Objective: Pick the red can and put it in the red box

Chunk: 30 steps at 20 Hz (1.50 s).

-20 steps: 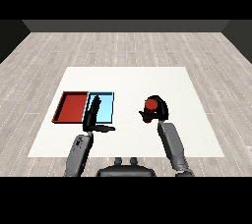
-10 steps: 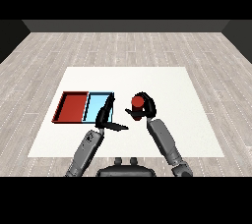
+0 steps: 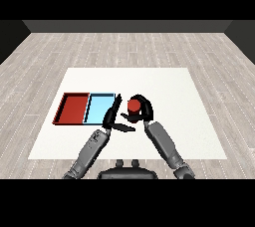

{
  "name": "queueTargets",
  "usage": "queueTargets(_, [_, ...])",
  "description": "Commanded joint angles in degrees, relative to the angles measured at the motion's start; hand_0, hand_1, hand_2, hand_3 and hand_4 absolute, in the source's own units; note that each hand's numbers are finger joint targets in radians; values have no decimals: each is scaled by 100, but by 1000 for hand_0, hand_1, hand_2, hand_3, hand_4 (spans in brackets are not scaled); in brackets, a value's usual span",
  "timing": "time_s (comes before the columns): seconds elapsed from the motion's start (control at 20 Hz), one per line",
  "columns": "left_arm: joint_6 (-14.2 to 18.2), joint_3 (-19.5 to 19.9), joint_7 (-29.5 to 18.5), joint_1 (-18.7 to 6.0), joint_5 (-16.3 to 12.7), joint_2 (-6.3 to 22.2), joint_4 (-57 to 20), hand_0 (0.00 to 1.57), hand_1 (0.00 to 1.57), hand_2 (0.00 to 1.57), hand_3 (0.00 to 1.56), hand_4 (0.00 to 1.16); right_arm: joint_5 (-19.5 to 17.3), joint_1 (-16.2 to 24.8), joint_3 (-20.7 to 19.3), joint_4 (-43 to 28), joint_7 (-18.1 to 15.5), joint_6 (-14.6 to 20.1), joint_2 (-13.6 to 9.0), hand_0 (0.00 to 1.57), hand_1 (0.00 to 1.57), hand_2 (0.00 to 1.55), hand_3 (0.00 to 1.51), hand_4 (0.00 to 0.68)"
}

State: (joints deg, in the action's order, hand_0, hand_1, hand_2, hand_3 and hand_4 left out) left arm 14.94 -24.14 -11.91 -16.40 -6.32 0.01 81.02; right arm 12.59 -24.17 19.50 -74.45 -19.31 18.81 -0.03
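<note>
A: Since the frame half a second back, red can [image 3: 133,106] has travelled left with the right hand [image 3: 142,109], now just right of the light blue tray [image 3: 101,108].

B: Grip?

A: Right hand's fingers curl round the can. Left hand [image 3: 112,120] has fingers straight, released, beside the blue tray's near corner.

B: Step?

A: Judged as transport, mid-way. Red tray [image 3: 73,108] lies left of the blue one; next move calls for carrying further left across it, then letting go.
</note>
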Motion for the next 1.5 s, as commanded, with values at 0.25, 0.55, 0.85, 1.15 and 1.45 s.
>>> queueTargets(0.25, [406, -276, 159, -729, -221, 0, -742, 0, 0, 0, 0, 0, 441, -291, 852, -78, 0, 594, 2, 1431, 1431, 1435, 1401, 615])
queueTargets(0.55, [132, -106, -240, -562, -192, 0, -933, 0, 0, 0, 0, 0, 185, -170, 661, -313, 165, 355, 2, 1451, 1451, 1426, 1383, 614])
queueTargets(0.85, [918, -1018, -209, -651, -511, 0, -871, 0, 0, 0, 0, 0, 390, -190, 1059, -445, 217, 553, 2, 1459, 1459, 1445, 1395, 588])
queueTargets(1.15, [899, -378, 74, -876, -19, 5, -1061, 0, 0, 0, 0, 429, 958, -548, 1507, 227, -593, 1025, -1, 1486, 1486, 1461, 1406, 504])
queueTargets(1.45, [1308, -877, 279, -973, -490, 10, -1002, 1571, 1571, 1520, 1421, 904, 1005, -408, 1408, -96, -467, 890, -4, 1493, 1493, 1446, 1398, 522])
